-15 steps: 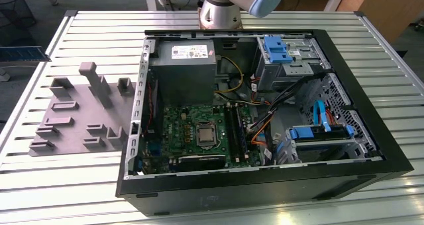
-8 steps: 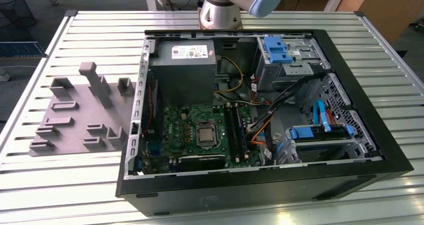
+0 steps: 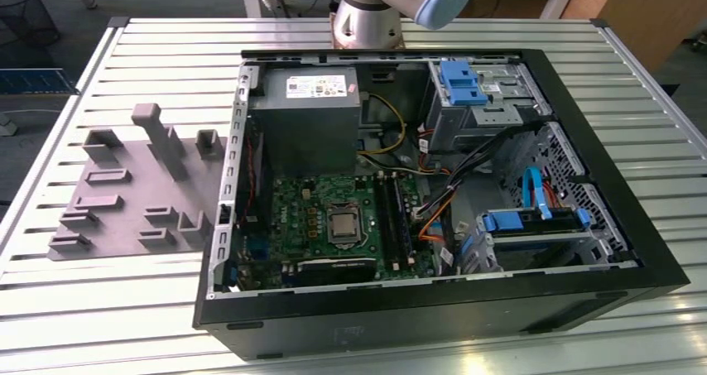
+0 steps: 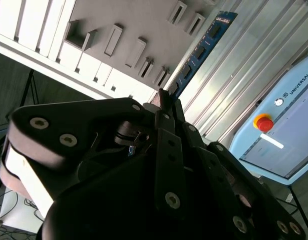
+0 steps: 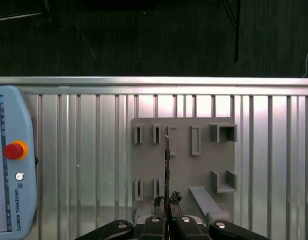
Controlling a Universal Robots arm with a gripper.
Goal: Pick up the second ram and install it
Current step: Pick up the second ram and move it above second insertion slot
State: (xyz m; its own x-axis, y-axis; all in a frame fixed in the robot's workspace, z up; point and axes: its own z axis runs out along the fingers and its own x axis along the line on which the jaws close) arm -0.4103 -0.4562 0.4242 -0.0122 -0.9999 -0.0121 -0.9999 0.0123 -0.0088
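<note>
In both wrist views my gripper (image 4: 166,100) (image 5: 167,204) is shut on the second ram, a long narrow blue board with dark chips (image 4: 201,50). The first wrist view shows it edge-on as a thin line (image 5: 167,160). The stick juts out from the fingertips, held by one end, above the grey holder plate (image 5: 194,170) (image 4: 133,25) with its empty slots. In the exterior view the same plate (image 3: 122,193) lies on the slatted table at the view's left, beside the open computer case (image 3: 442,309). Inside, the green motherboard (image 3: 320,201) has long dark memory slots (image 3: 396,218) beside the processor socket.
A light-blue teach pendant with a red button (image 5: 8,160) (image 4: 284,130) lies on the slatted table near the holder plate. The case holds a power supply (image 3: 315,110), light-blue drive brackets (image 3: 459,81) (image 3: 531,222) and loose cables. The arm's base (image 3: 370,15) stands behind the case.
</note>
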